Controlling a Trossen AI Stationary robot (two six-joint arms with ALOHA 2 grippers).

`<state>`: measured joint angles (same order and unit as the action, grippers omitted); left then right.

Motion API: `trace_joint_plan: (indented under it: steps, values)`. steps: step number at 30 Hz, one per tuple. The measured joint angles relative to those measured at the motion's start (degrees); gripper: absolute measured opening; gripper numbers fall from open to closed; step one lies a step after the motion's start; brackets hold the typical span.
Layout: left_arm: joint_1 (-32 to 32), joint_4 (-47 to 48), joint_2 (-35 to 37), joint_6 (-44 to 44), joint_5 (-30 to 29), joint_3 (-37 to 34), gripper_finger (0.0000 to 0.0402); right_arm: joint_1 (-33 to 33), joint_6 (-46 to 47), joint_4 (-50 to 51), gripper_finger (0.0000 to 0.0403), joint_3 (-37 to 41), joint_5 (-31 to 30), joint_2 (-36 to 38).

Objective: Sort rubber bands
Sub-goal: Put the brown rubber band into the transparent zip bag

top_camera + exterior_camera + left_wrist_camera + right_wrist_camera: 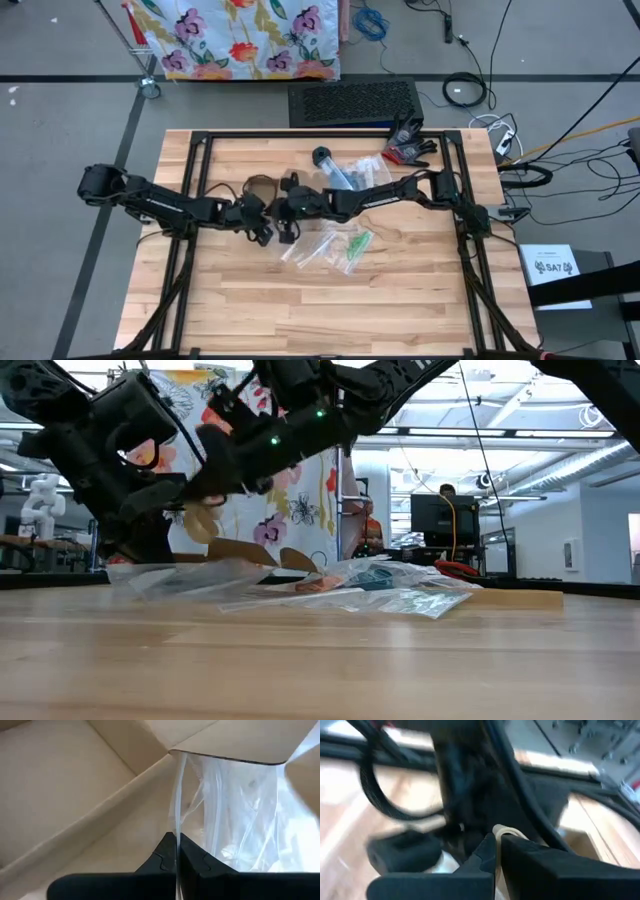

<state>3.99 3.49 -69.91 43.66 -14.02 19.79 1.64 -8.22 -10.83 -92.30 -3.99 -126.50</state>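
my left end effector (pixel 176 851) pinches a clear bag (pixel 240 815) open-side up, so my right end effector (pixel 496 840), clamped on a tan rubber band (pixel 507 831), can drop it in.

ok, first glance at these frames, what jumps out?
Both arms meet at mid-table: the left gripper is shut on the edge of a clear plastic bag, and the right gripper is shut on a tan rubber band. Just right of them, more clear bags lie in a loose heap on the wooden table, one holding green bands.
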Motion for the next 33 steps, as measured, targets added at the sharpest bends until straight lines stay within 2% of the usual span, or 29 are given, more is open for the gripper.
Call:
trace_joint_plan:
  steps: [6, 11, 14, 16, 22, 25, 29, 33]
  values:
    - [0.02, -0.21, -0.02, 1.62, 0.30, -0.14, 0.0000, -0.03, -0.08, -5.95, 0.0000, 0.01, -0.45, -1.88]
    - [0.00, -0.50, -0.20, 3.78, 3.09, -0.42, 0.0000, -0.18, 1.46, -4.62, 0.0000, -0.04, -2.05, -3.30]
    - [0.23, -1.83, -0.07, 3.39, 4.34, -0.01, 0.0000, -0.27, 1.84, -0.78, 0.0000, 0.14, -10.09, -3.91]
    - [0.25, -2.42, 0.04, 3.10, 4.84, 0.18, 0.0000, 0.16, 3.04, 2.67, 0.0000, 0.46, -12.63, -4.13]
    - [0.18, -1.77, 0.00, 3.24, 4.11, 0.04, 0.0000, -0.51, 6.96, 9.28, 0.0000, 0.21, -9.76, -3.26]
    - [0.15, -2.50, 0.00, 2.51, 3.62, 0.04, 0.0000, 0.12, 8.68, 8.33, 0.0000, 0.25, -10.22, -3.67]
    - [0.20, -3.34, 0.00, 2.14, 3.49, 0.04, 0.0000, 1.62, 9.61, 2.77, 0.0000, 0.57, -10.94, -3.65]
    - [0.20, -3.27, 0.00, 2.32, 3.43, 0.02, 0.0000, 3.53, 12.86, -8.29, 0.0000, 3.61, -4.72, -3.63]
